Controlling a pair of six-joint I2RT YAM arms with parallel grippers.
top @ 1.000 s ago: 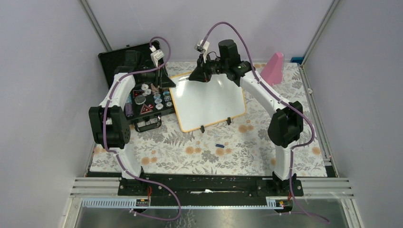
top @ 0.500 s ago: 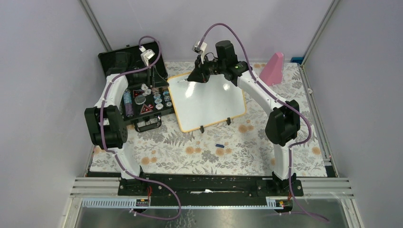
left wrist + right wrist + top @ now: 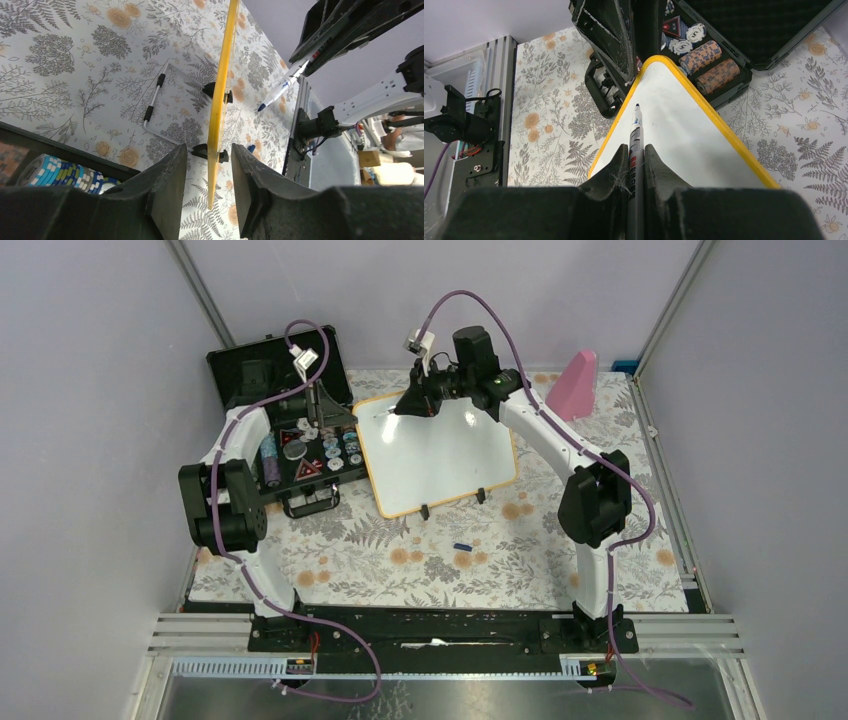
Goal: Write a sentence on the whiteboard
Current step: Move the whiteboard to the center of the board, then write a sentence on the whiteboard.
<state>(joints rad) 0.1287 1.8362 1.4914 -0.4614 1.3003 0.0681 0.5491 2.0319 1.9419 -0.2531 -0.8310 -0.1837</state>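
One whiteboard [image 3: 440,455] | rim between left pincer [image 3: 208,150] jaws; right pincer [image 3: 635,150] grips marker [image 3: 636,125]

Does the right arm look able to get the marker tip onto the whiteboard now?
Likely yes. The right claw is shut on the marker, its tip over bare whiteboard near a corner; the left claw straddles only its edge.
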